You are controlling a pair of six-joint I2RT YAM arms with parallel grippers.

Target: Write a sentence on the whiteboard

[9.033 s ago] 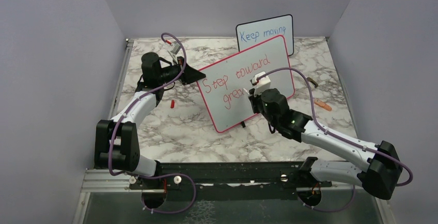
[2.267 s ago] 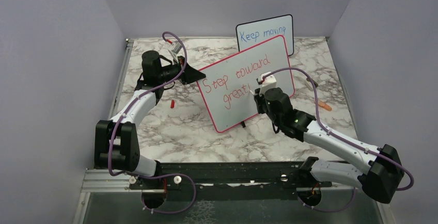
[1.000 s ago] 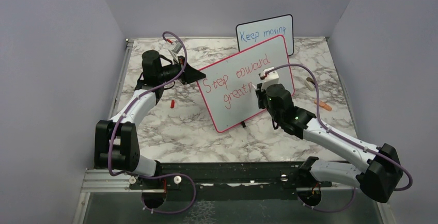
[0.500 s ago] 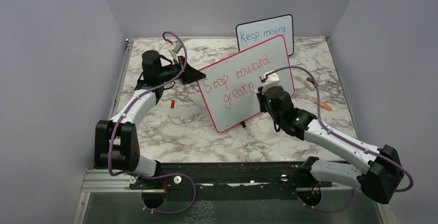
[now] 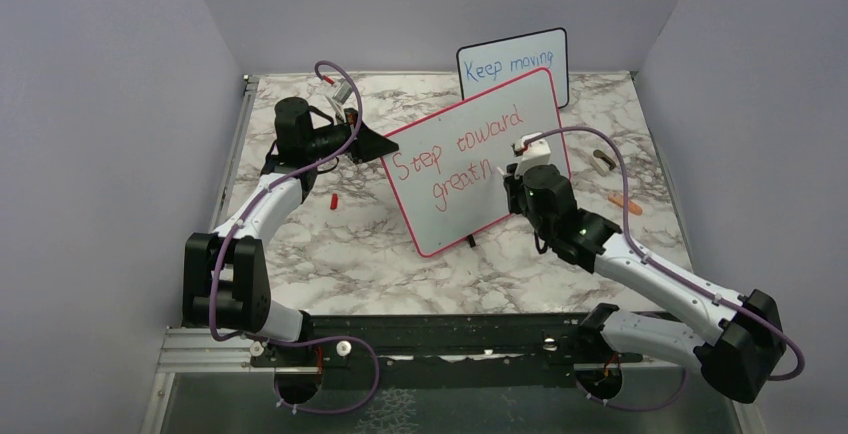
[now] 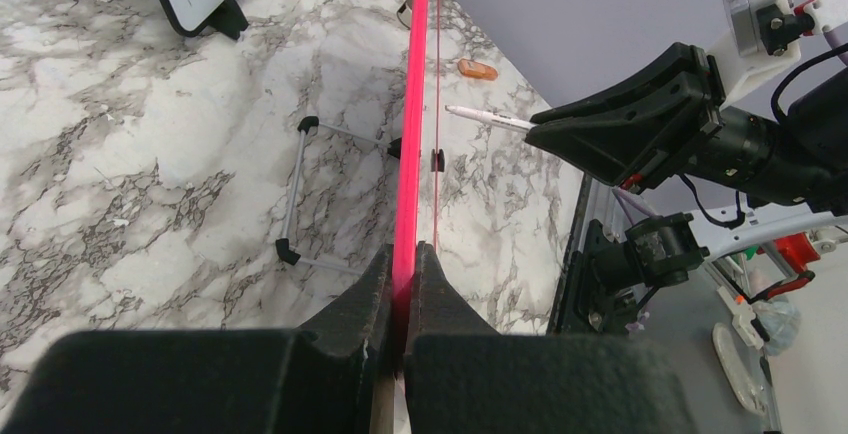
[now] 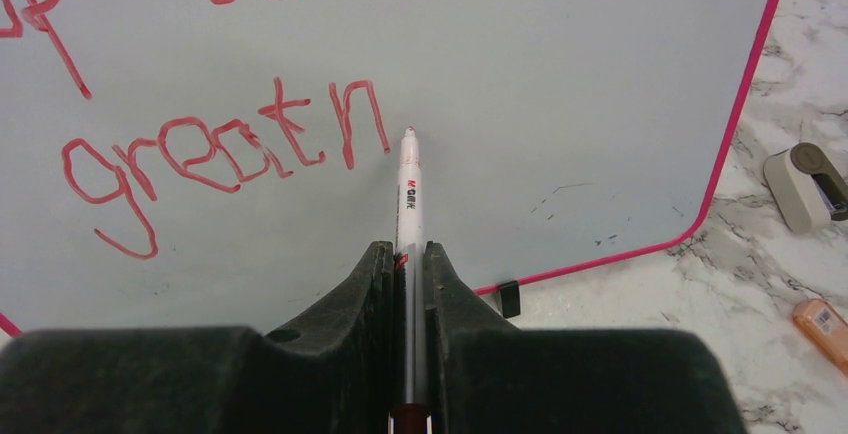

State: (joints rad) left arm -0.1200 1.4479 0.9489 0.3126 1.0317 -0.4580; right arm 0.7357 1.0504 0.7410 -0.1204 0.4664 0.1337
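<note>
The whiteboard (image 5: 455, 222) stood on its small black feet near the middle of the marble counter (image 5: 330, 254). It was turned at an angle, with its left end nearer and its right end farther. Just behind its far right corner, at the far edge of the counter, stood a smaller black-framed board (image 5: 513, 66) with blue writing.

The left arm (image 5: 260, 209) reached in from the left. Its jaws were closed tight on the red-pink frame (image 6: 412, 134) at the whiteboard's left edge, the frame pinched between them in the left wrist view. A thin wire stand (image 6: 297, 189) with black tips rested on the counter at the back of the whiteboard.

The right arm (image 5: 640, 269) came in from the near right. Its jaws were clamped on a white marker (image 7: 410, 216), which pointed straight at the writing face. The sentence (image 5: 455, 154) ran in red across two lines, "Step toward" above and "greatn" below. The marker's tip sat just to the right of the "n". Whether it touched the surface could not be told for certain, since the left wrist view hinted at a slight gap.

To the right of the whiteboard, a small beige-grey object (image 5: 601, 161) lay on the counter, with an orange one (image 5: 624, 203) a little nearer. A small red piece (image 5: 333, 199) lay to the left of the whiteboard, near the left arm.
</note>
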